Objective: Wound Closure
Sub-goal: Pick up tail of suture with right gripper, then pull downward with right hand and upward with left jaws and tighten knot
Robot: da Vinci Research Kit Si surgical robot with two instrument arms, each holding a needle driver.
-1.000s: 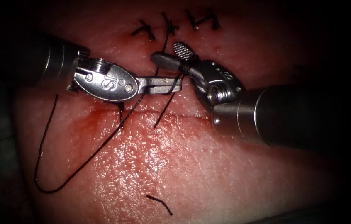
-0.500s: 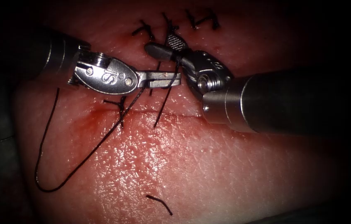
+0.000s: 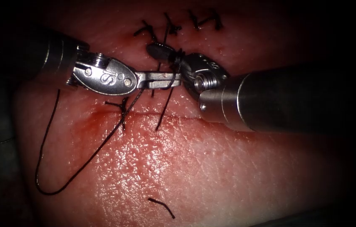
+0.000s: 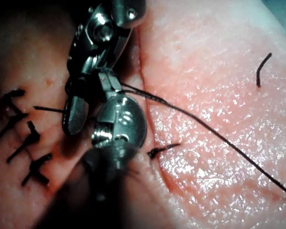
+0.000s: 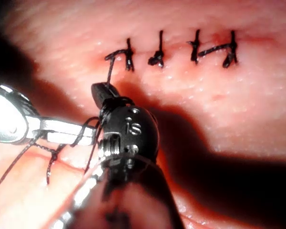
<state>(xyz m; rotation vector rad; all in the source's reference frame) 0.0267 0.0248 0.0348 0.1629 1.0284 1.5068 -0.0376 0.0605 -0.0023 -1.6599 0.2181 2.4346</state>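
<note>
My left tool (image 3: 167, 80) comes in from the left, jaws shut on the black thread (image 3: 98, 149) just above the cut (image 3: 186, 118). From there the thread runs down-left into a wide loop on the tissue (image 3: 211, 168). My right tool (image 3: 155, 49) reaches in from the right; its jaws are shut on a short thread tail that pokes up toward the finished stitches (image 5: 118, 56). Turns of thread wrap around the right tool's jaws (image 5: 115, 102). The left tool (image 5: 66, 133) lies right beside them. No needle can be made out.
A row of finished stitches (image 3: 178, 25) lies above the tools. A stitch with short ends (image 3: 121, 107) sits at the cut's left end. Red fluid (image 3: 98, 120) stains the tissue there. A cut piece of thread (image 3: 161, 206) lies low on the tissue.
The right tool slid left and up toward the stitches, and its jaws, open before, have shut on the short tail. The left tool stayed almost still, holding the thread.
</note>
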